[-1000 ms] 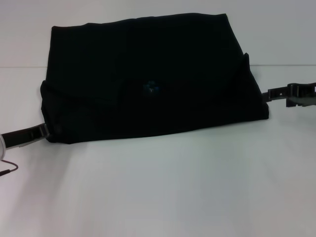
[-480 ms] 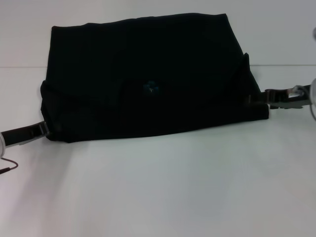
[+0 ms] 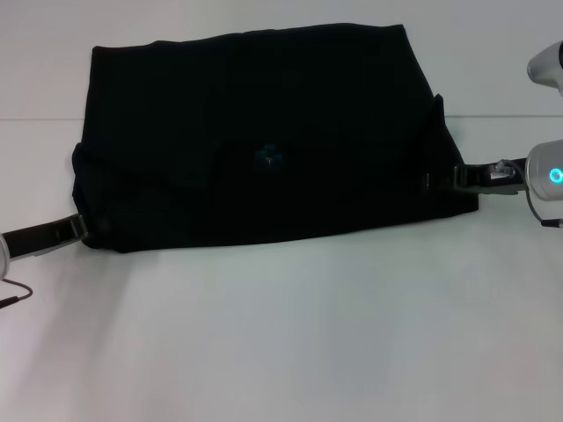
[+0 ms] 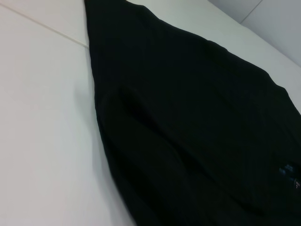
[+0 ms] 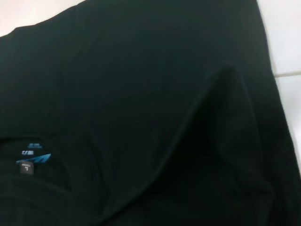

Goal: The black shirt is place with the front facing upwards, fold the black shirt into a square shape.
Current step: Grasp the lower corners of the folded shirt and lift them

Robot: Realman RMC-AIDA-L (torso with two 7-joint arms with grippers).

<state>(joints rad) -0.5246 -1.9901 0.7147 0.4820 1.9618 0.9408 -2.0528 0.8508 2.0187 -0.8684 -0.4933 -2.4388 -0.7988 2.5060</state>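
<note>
The black shirt lies on the white table, folded into a wide dark shape, with its small blue neck label near the middle. My left gripper rests at the shirt's near left corner, touching the cloth. Over on the other side, my right gripper reaches in over the shirt's right edge, just above the near right corner. The left wrist view is filled with the shirt and its folded side. The right wrist view has the shirt, a raised crease and the label.
The white table stretches wide in front of the shirt. A seam line runs across the table behind the arms. A thin dark cable hangs by my left arm at the left edge.
My right gripper has moved left from beside the shirt onto its right edge, and more of the right arm now shows. The left gripper and the shirt have stayed put.
</note>
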